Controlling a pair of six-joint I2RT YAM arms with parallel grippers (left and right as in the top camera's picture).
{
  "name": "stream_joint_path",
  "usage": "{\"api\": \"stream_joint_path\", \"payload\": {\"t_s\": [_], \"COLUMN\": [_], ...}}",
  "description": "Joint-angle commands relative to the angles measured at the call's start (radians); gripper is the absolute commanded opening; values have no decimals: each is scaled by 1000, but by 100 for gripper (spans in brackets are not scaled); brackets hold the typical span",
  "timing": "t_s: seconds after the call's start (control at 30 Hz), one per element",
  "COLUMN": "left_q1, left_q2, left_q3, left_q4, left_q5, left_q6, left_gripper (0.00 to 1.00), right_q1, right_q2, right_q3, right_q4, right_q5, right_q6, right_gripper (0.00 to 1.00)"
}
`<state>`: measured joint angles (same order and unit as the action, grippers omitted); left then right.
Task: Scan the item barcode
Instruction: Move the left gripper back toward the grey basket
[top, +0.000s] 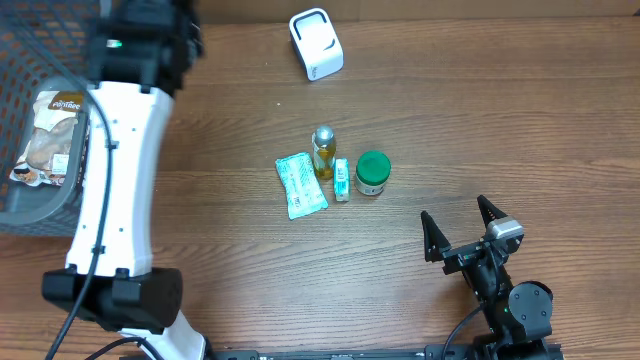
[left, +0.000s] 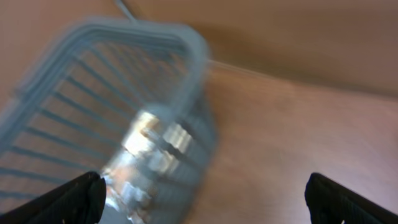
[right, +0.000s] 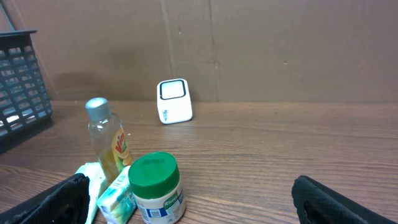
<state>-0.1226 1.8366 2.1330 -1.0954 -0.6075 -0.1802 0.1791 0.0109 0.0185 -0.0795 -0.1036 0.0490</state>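
Left gripper (left: 205, 194) hangs wide open, empty, over the basket (top: 25, 60) holding a snack bag (top: 48, 135) (next, presumably). Right gripper (top: 455, 212) sits open, empty, near the bottle (top: 323, 150) and jar (top: 372, 172) mid-counter (top: 500, 100), below the scanner (top: 316, 43).

The snack bag (top: 50, 135) lies flat in the basket (top: 25, 70); the white scanner (top: 316, 43) stands upright, well apart.

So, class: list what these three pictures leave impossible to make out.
- Left wrist view: motion blur smears the packet in the basket; label unreadable.
- Overhead: left arm covers part of the basket.
- Right wrist view: bottom edge cuts off the jar and small box.
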Motion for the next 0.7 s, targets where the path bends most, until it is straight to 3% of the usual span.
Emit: {"api": "stream_joint_path", "payload": {"t_s": [0.0,0.33,0.47,0.67], "left_q1": [135,472,574,642], "left_q2": [-4,46,121,269], "left_q3": [24,20,20,15], "left_q4": [69,47,11,-47], "left_q5": [-77,353,519,555], "left_q6": [185,210,298,353], "left_gripper": [100,100,100,100], "right_q1": [5,5,5,5], "right_q2": [-8,-8,-8,-8], "right_q3": [-10,-10,-10,-10], "right_q4": [3,3,3,3], "right_q5": [7,7,7,7], "right_q6": [-5,-5,-5,-5], "right_gripper": [100,100,100,100]}}
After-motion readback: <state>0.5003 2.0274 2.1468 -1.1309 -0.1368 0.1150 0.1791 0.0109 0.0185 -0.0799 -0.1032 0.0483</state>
